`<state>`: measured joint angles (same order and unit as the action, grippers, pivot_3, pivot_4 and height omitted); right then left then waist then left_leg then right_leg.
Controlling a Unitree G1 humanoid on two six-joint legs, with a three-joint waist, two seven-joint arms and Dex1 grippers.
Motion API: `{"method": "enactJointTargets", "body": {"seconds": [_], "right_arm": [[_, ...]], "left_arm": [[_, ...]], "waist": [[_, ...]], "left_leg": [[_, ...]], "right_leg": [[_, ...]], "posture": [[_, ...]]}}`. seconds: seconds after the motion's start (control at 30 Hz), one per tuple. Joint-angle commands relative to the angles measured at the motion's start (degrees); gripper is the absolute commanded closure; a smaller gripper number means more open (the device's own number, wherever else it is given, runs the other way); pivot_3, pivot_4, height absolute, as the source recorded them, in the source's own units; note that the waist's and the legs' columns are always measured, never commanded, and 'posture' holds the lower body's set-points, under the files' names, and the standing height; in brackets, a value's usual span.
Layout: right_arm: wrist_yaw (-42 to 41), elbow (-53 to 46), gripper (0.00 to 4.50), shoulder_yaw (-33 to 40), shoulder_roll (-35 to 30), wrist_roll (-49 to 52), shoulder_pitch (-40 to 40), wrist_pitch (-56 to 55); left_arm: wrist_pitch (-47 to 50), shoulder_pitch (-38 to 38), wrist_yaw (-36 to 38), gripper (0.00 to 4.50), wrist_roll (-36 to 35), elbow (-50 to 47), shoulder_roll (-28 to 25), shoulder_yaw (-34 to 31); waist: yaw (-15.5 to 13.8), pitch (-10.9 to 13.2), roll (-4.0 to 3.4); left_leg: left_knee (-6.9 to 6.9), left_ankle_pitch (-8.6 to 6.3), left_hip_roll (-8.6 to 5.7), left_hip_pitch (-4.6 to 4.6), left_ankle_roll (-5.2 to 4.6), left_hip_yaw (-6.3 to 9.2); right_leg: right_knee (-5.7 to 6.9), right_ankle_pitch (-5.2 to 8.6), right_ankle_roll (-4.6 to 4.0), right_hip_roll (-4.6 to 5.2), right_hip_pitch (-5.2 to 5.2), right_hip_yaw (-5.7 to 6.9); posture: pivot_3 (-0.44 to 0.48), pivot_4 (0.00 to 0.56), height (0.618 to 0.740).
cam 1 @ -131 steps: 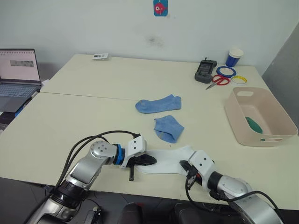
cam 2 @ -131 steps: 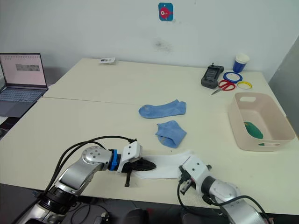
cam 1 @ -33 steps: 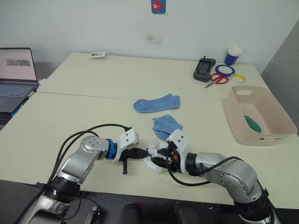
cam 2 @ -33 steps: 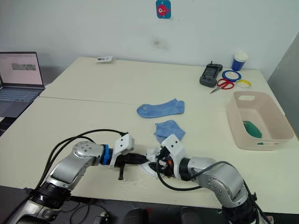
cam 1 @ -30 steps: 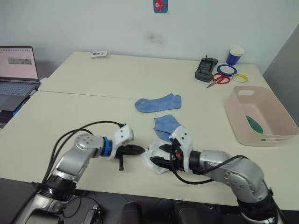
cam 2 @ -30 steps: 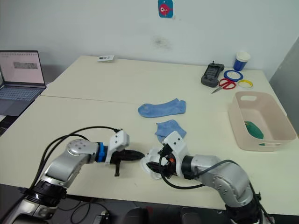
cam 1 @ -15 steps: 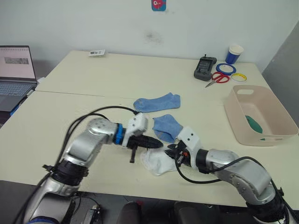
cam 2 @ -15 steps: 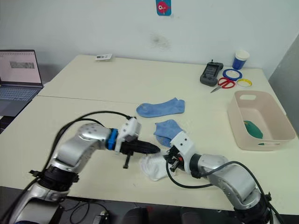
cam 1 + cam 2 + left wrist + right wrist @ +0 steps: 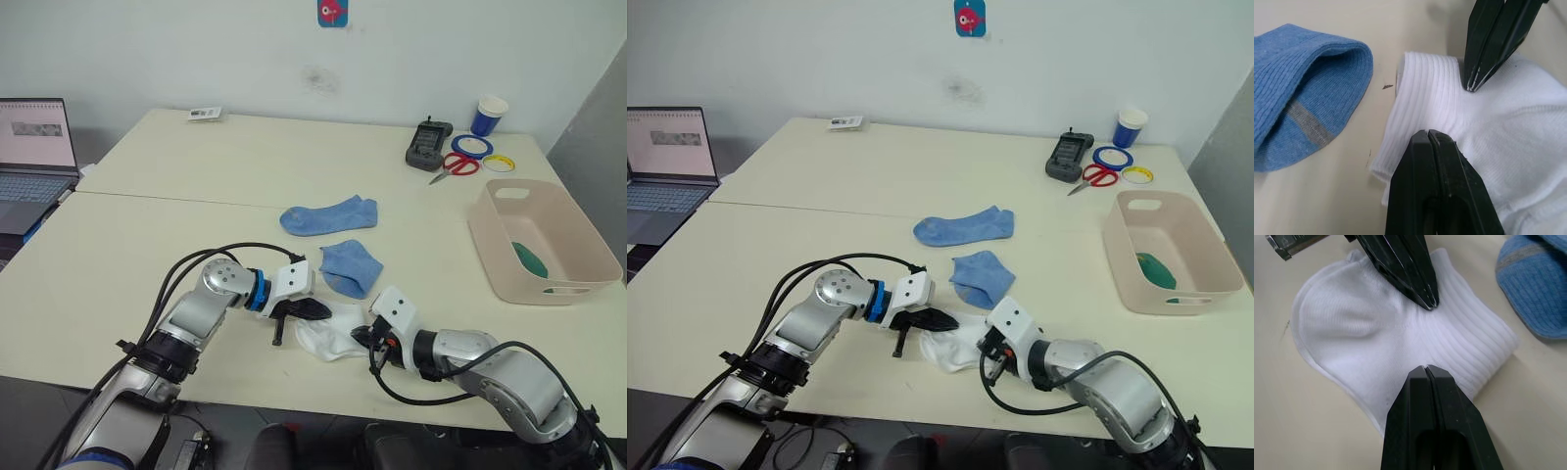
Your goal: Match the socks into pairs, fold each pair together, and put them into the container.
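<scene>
Cream table (image 9: 147,245), white wall (image 9: 196,49), laptop (image 9: 34,162)

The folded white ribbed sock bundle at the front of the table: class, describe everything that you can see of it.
The folded white ribbed sock bundle is soft knit fabric, all white, with a ribbed cuff at one end and smoother knit at the other, its layered edges stacked. It lies flat on the cream table, just in front of the folded blue sock but apart from it. The left gripper and the right gripper, both shut, point their tips onto it from opposite sides.
</scene>
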<state>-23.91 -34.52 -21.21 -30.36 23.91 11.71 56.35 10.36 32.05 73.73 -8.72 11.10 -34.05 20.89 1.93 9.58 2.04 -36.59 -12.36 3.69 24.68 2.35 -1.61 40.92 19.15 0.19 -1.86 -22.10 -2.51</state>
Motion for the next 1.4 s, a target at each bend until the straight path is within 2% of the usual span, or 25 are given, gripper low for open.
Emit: {"method": "enactJointTargets", "body": {"seconds": [0.03,0.13,0.33,0.47,0.63,0.73,0.93,1.17,1.23,1.33,1.4], "right_arm": [[-2.6,-4.9,4.46,4.0,0.3,2.3,0.0,-2.9],[-3.6,-4.3,4.46,3.3,1.3,2.5,1.0,-2.9],[-5.5,2.1,4.46,-3.2,0.8,-2.1,2.1,-5.4],[-6.2,1.8,4.46,-3.1,-1.1,-3.6,-0.2,-6.5],[-7.4,-0.8,4.46,-1.9,-4.6,-4.8,-3.7,-8.9],[-7.6,-2.5,4.46,0.0,-5.1,-4.5,-4.1,-10.0],[-5.5,-4.2,4.46,6.6,-0.8,-0.8,-3.3,-7.1],[0.5,-3.7,4.46,8.1,0.6,-5.0,-3.8,-3.7],[-1.6,-4.0,4.46,13.0,2.6,2.8,-3.2,4.4],[-4.5,-4.0,3.91,18.5,3.7,11.1,-2.5,12.8],[-5.1,-3.7,3.22,20.6,3.9,14.0,-2.1,15.6]], "left_arm": [[7.6,-0.2,4.9,4.5,-9.0,-10.2,-1.5,-4.0],[8.8,-0.5,7.8,4.5,-9.2,-14.5,-3.1,-2.1],[1.4,-1.5,8.0,4.5,-1.7,-9.2,-3.6,1.8],[-2.6,-2.5,7.8,4.5,1.6,-4.4,-4.3,2.4],[-2.9,-4.5,7.6,4.5,0.8,-4.0,-5.2,0.9],[-1.5,-4.7,9.0,4.5,-2.2,-6.9,-5.3,-0.9],[7.9,0.4,7.5,4.5,-7.8,-12.3,-2.8,-3.6],[3.2,-0.7,9.0,4.5,-3.2,-7.4,-4.1,-1.3],[-1.0,-1.6,8.9,4.5,0.0,-3.3,-4.9,0.1],[-3.9,-2.0,8.1,4.5,2.6,0.5,-4.9,0.9],[-5.1,-2.0,8.0,4.5,3.1,1.6,-4.7,0.9]], "waist": [[0.0,0.0,0.02],[0.0,0.1,0.02],[-0.1,0.1,0.0],[-0.1,0.1,0.0],[-0.1,0.0,0.01],[0.0,0.0,0.0],[-0.1,0.1,0.03],[0.0,0.1,0.02],[-0.1,0.1,0.02],[-0.2,0.0,0.03],[-0.1,0.0,0.0]], "left_leg": [[-0.03,0.0,0.02,0.06,0.0,0.01],[-0.06,0.0,0.02,0.13,0.0,0.05],[-0.12,0.0,-0.03,0.08,0.0,0.04],[-0.12,-0.01,-0.03,0.09,-0.01,0.02],[-0.14,-0.01,0.02,0.08,-0.01,0.04],[-0.16,-0.01,0.01,0.06,-0.01,0.03],[-0.2,-0.01,0.0,0.11,-0.01,0.11],[-0.23,-0.01,-0.02,0.1,-0.01,0.02],[-0.22,-0.01,-0.02,0.09,-0.01,0.08],[-0.22,-0.01,0.01,0.09,-0.01,0.08],[-0.23,-0.01,0.04,0.08,-0.01,0.06]], "right_leg": [[0.02,0.0,0.0,-0.01,-0.04,0.01],[0.01,0.0,0.0,-0.01,-0.07,0.03],[0.02,0.0,0.0,-0.01,-0.02,0.01],[0.01,0.0,0.0,-0.02,-0.04,0.0],[0.01,0.0,0.0,0.02,0.01,0.01],[0.03,0.0,0.0,0.02,0.02,0.01],[0.05,0.0,0.0,-0.02,0.01,0.09],[0.07,0.0,0.0,-0.01,-0.01,-0.02],[0.1,0.0,0.0,-0.03,-0.02,0.05],[0.12,0.0,-0.01,-0.02,0.0,0.05],[0.1,0.0,-0.01,0.02,0.04,0.03]], "posture": [[0.0,0.15,0.725],[0.0,0.15,0.725],[0.0,0.15,0.725],[0.0,0.15,0.725],[0.0,0.15,0.725],[0.0,0.15,0.725],[0.0,0.15,0.725],[0.0,0.15,0.725],[0.0,0.15,0.725],[0.0,0.15,0.725],[0.0,0.15,0.725]]}}
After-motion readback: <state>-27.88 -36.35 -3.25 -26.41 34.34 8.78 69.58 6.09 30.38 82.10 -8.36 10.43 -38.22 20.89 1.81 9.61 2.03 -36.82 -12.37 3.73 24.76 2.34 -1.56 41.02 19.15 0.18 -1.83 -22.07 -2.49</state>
